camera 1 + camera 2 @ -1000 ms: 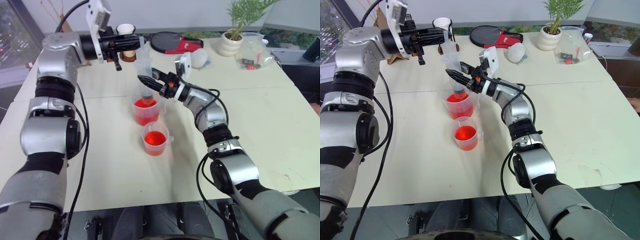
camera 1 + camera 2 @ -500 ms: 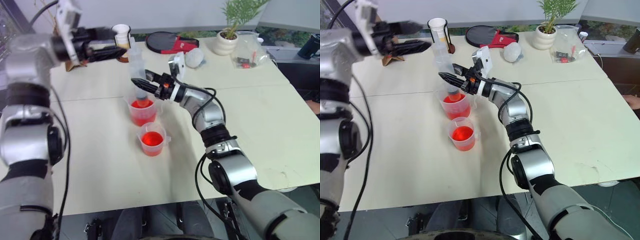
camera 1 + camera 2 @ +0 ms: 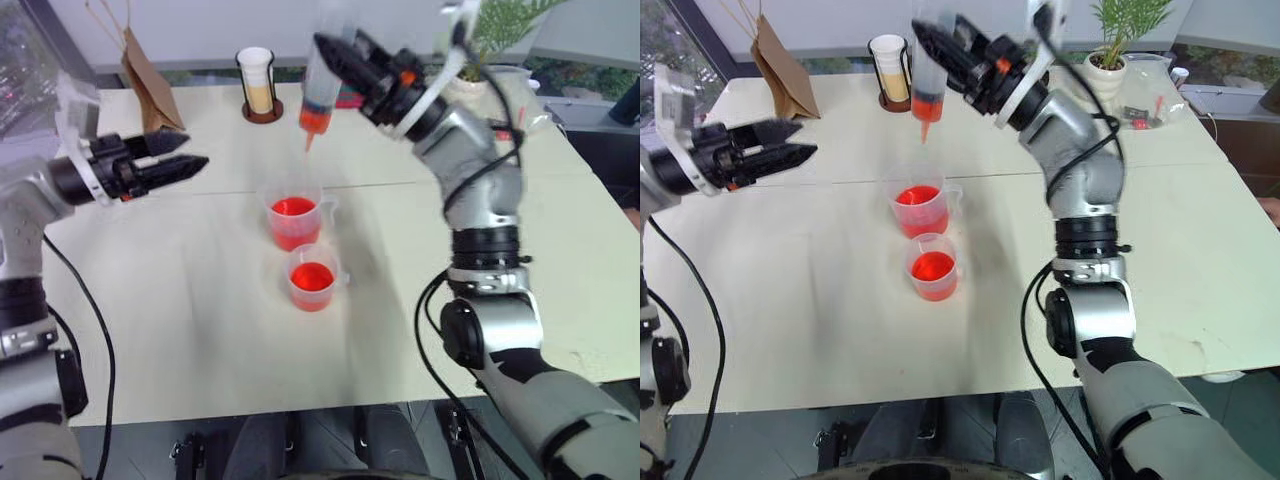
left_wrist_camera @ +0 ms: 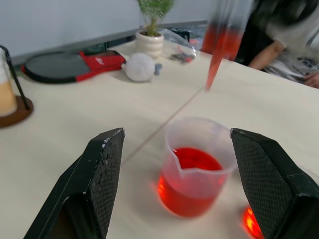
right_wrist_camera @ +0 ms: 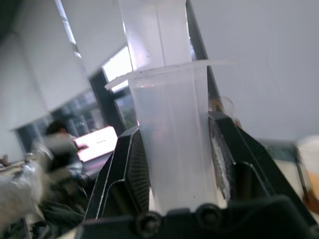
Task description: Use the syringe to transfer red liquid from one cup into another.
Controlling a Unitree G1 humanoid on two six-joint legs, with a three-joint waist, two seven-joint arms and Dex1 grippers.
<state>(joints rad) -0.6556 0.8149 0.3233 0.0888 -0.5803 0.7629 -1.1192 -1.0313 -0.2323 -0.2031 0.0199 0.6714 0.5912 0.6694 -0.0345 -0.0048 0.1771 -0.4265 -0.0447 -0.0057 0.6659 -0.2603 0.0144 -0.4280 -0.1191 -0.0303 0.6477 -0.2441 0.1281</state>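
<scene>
My right gripper (image 3: 328,45) is shut on the syringe (image 3: 317,88) and holds it high over the table, tip down, above the larger cup (image 3: 293,221). Red liquid fills the low end of the syringe's barrel (image 4: 222,37). The larger cup (image 4: 193,167) holds red liquid, and so does the smaller cup (image 3: 312,280) standing just in front of it. The clear barrel (image 5: 174,149) sits between my right fingers (image 5: 130,172). Off to the left my left gripper (image 3: 192,153) is open and empty, level, pointing toward the larger cup.
A brown paper bag (image 3: 146,93) and a cup in a dark holder (image 3: 256,86) stand at the back left. A potted plant (image 3: 1108,68) and a plastic bag (image 3: 1149,100) are at the back right. A black and red paddle (image 4: 65,62) lies by a white ball (image 4: 140,66). A person's arm (image 4: 279,47) rests beyond the table.
My right gripper has lifted the syringe up out of the larger cup. My left gripper has let go of the plunger, opened, and pulled away to the left and down.
</scene>
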